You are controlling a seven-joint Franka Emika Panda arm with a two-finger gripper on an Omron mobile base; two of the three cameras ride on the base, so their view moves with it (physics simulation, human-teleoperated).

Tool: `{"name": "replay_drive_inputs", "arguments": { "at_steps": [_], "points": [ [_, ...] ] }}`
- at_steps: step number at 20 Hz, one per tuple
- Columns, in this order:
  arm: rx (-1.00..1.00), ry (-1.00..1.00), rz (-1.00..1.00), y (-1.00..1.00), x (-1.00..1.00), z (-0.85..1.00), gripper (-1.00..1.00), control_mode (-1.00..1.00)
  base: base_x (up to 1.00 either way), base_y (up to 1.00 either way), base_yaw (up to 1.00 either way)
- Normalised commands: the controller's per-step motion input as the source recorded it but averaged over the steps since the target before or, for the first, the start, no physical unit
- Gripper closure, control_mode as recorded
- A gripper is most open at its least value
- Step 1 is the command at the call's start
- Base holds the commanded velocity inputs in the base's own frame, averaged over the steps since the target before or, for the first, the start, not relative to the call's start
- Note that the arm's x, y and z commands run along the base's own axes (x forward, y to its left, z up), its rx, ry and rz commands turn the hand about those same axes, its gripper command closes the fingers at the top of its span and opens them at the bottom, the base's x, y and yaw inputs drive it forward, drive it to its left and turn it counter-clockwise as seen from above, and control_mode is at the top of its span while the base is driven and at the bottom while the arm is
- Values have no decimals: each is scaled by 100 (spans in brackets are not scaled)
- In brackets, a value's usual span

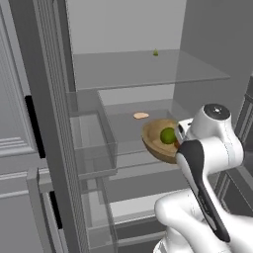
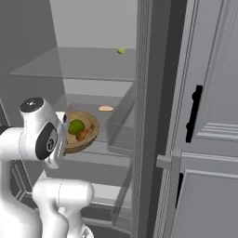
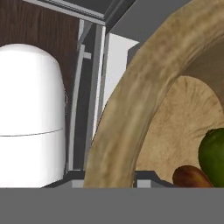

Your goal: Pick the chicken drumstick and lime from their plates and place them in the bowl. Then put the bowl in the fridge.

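The fridge (image 1: pixel 123 29) stands open, its grey interior crossed by clear glass shelves; the bowl (image 1: pixel 154 141) is held tilted in the air just above the middle shelf (image 1: pixel 123 121), at the end of the white arm. The gripper's fingertips are hidden behind the arm in both base views, and in the hand view the bowl's rim (image 3: pixel 131 109) runs up between them from the bottom edge; the fingers stand well apart, clamped on that rim at the bowl's near side. Inside the bowl lie the lime (image 2: pixel 76 126) and the chicken drumstick (image 2: pixel 84 135), touching each other — the lime toward the arm, the drumstick just beside it toward the bowl's lower rim; in the hand view both sit at the lower right, near the fingers but apart from them. A small pale flat item (image 1: pixel 141 115) lies on the middle shelf behind the bowl; a small green item (image 1: pixel 155 52) rests far back on the upper shelf.
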Motion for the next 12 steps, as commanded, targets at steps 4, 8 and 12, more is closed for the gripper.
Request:
{"name": "replay_drive_inputs", "arguments": {
  "at_steps": [4,8,12],
  "points": [
    [9,-3,0,-4,95,-30,100,-100,0,0,0],
    [5,-1,0,0,100,-32,100,-100,0,0,0],
    [0,0,0,5,100,-29,100,-100,0,0,0]
  ]
}}
